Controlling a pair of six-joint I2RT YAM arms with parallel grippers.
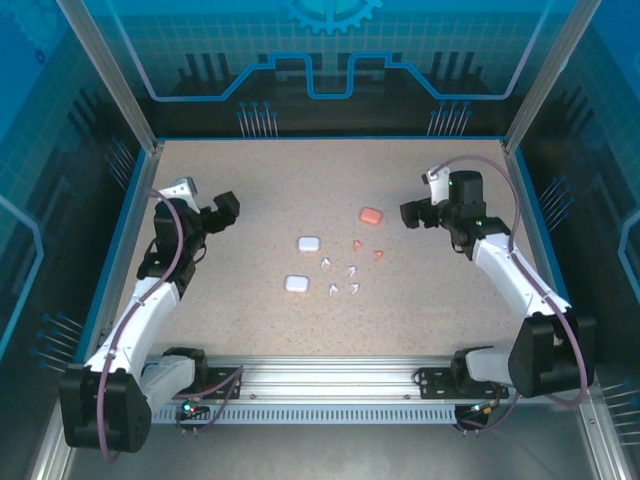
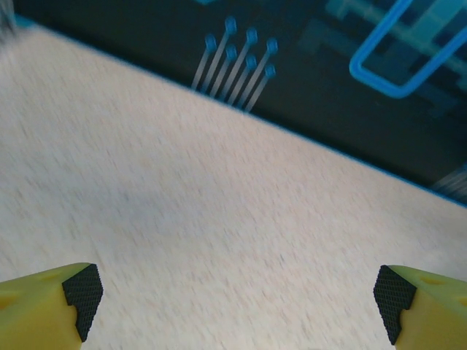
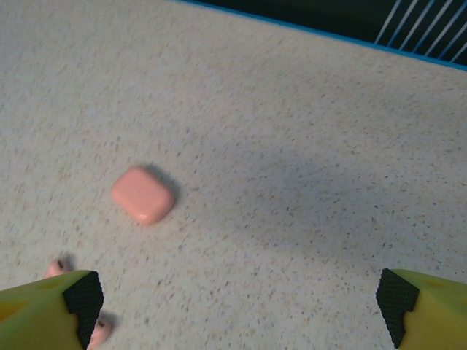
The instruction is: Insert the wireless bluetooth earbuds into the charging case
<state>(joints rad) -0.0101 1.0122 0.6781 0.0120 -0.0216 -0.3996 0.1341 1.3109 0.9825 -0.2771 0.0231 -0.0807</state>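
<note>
Six earbuds lie loose on the speckled table (image 1: 250, 190) near its middle. Four white earbuds (image 1: 327, 263) form a small cluster, and two pink earbuds (image 1: 378, 254) lie just beyond it, toward the pink case (image 3: 143, 194), which rests flat. The pieces are too small for stem direction to be read with confidence. Two white cases (image 1: 308, 243) lie just left of the cluster. The left gripper (image 2: 237, 292) and right gripper (image 3: 237, 295) each have their fingers spread wide, gripping and touching nothing, well apart from the earbuds.
</note>
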